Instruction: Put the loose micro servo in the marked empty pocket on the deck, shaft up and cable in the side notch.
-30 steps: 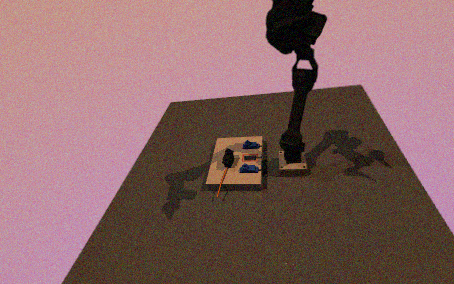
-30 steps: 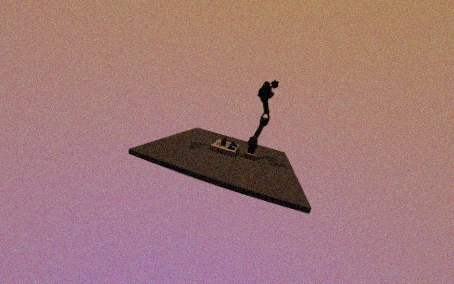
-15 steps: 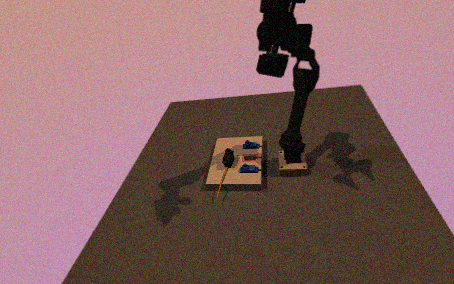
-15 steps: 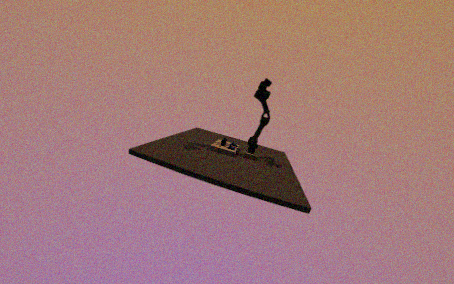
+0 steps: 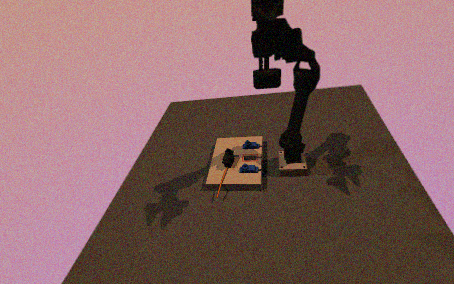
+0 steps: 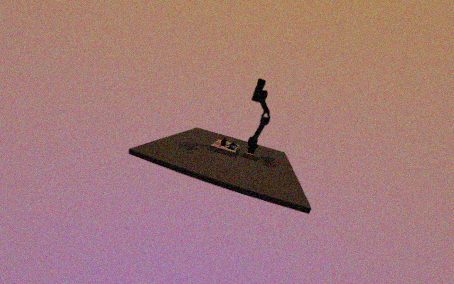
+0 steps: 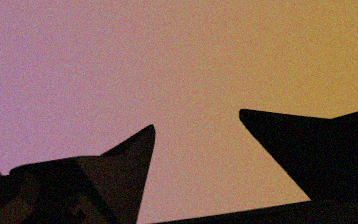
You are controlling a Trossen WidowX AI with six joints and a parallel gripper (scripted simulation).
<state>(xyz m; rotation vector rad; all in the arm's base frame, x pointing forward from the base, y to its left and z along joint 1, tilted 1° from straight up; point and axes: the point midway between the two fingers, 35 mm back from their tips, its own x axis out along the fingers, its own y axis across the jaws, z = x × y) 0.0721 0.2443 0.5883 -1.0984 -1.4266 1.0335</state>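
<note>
The loose micro servo (image 5: 228,158) (image 6: 223,142) looks like a dark block on the left part of the pale deck (image 5: 234,178). It seems to stand up from the deck; which way its shaft points cannot be told. Its thin orange cable (image 5: 222,182) runs over the deck's near edge. The marked pocket (image 5: 250,158) is empty, with a reddish outline, between two blue servos (image 5: 251,145) (image 5: 249,169). My gripper (image 7: 196,121) is open and empty, with both fingertips wide apart against the sky. It is high above the table, well away from the servo.
The arm's base plate (image 5: 293,167) stands just right of the deck on the dark brown table (image 5: 320,240) (image 6: 200,165). The raised arm (image 5: 298,110) (image 6: 258,134) rises from it. Shadows of the arm fall across the deck and table. The wrist view shows no table or deck.
</note>
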